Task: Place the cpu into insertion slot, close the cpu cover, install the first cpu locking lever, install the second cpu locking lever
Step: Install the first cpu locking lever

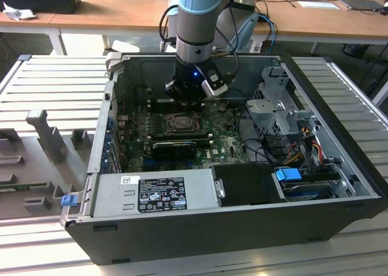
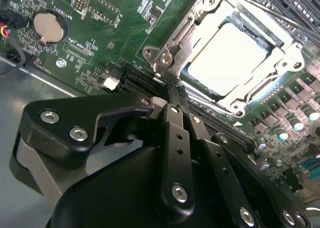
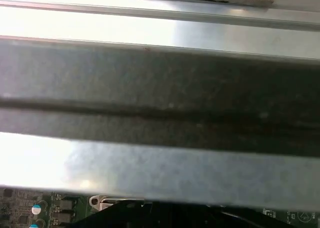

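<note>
gripper (image 2: 172, 95) closed, beside covered cpu (image 2: 230, 55)

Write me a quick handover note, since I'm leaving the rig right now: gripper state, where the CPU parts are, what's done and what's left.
Gripper: fingers together, holding nothing visible, tips right at the socket's corner near the hinge end of the cpu cover.
The cpu: seated in the insertion slot inside the open computer case, its pale top showing through the cover's window.
Done: cpu placed; cover appears lowered over it.
Left: the two locking levers. A thin lever rod runs along the socket's far side; whether either lever is latched cannot be told from these views.
</note>
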You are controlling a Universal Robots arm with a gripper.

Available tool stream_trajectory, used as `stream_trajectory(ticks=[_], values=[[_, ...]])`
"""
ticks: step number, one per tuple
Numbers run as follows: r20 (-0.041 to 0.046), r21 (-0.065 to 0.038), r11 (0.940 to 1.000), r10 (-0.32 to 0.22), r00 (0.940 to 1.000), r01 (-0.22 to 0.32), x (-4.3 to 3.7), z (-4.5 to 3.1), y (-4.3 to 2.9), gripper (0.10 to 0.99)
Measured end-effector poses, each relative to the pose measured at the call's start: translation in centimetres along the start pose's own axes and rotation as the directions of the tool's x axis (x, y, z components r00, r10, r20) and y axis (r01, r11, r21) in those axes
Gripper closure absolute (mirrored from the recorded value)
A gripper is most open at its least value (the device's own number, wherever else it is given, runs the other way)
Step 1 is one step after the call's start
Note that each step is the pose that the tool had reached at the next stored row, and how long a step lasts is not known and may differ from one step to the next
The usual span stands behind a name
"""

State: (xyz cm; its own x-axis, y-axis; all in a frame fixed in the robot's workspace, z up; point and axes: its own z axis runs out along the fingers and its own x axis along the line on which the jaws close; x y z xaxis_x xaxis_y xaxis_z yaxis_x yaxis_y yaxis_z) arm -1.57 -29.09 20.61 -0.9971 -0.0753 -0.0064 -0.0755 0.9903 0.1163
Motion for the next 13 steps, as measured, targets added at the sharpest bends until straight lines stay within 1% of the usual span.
stream_trajectory(ticks=[2, 3, 4, 6, 9, 12, 13], values=[[0.0000, 0.002, 1.0000, 0.000, 1.0000, 0.000, -0.01, 0.01, 0.00, 0.980], [-0.0004, 0.005, 1.0000, 0.000, 1.0000, 0.000, 0.00, 0.00, 0.00, 0.980], [-0.0006, 0.008, 1.0000, 0.000, 1.0000, 0.000, 0.00, 0.01, 0.00, 0.980], [-0.0016, 0.019, 0.9998, 0.000, 1.0000, 0.000, 0.00, 0.09, -0.01, 0.980], [-0.0023, 0.029, 0.9996, 0.000, 1.0000, 0.000, 0.00, 0.18, -0.02, 0.980], [-0.0033, 0.042, 0.9991, 0.000, 1.0000, 0.000, 0.00, 0.39, -0.05, 0.980], [-0.0036, 0.043, 0.9991, 0.000, 1.0000, 0.000, 0.01, 0.43, -0.06, 0.980]])
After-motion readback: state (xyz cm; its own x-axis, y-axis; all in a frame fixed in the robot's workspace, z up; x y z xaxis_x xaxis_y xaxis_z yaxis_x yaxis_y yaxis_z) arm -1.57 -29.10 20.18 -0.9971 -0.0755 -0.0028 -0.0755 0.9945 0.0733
